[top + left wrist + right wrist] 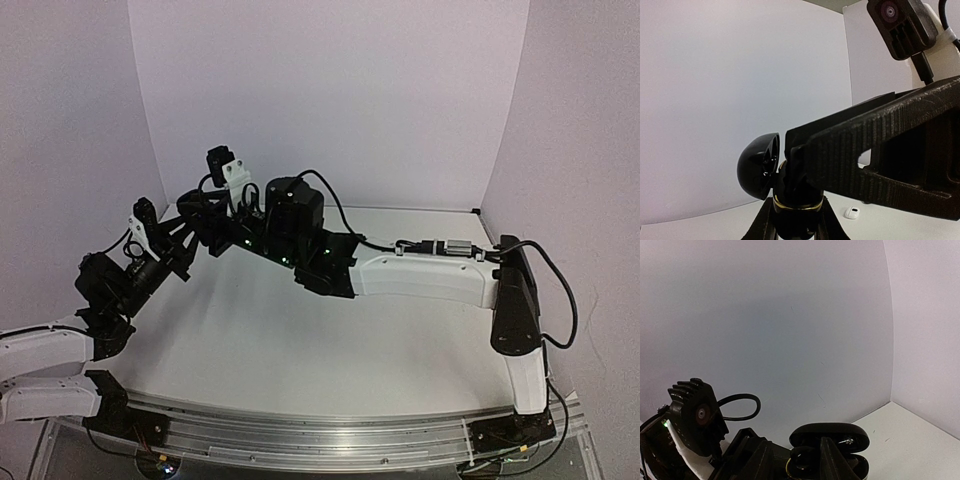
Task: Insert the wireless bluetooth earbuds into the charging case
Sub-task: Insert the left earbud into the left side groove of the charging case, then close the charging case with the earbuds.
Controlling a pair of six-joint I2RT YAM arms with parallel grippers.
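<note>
Left gripper [795, 226] clamps the open charging case [790, 197] aloft at the table's [300, 340] 10 o'clock; right gripper [792, 452] hovers at its mouth, jaws slightly parted, a dark earbud visible there. Hold the case level, withdraw straight; 1 white piece [852, 212], maybe an earbud, lies at its 5 o'clock.

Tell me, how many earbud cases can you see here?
1: an open black case, held up by the left gripper. A small white item on the table beyond is too small to identify. Others may be hidden.
</note>
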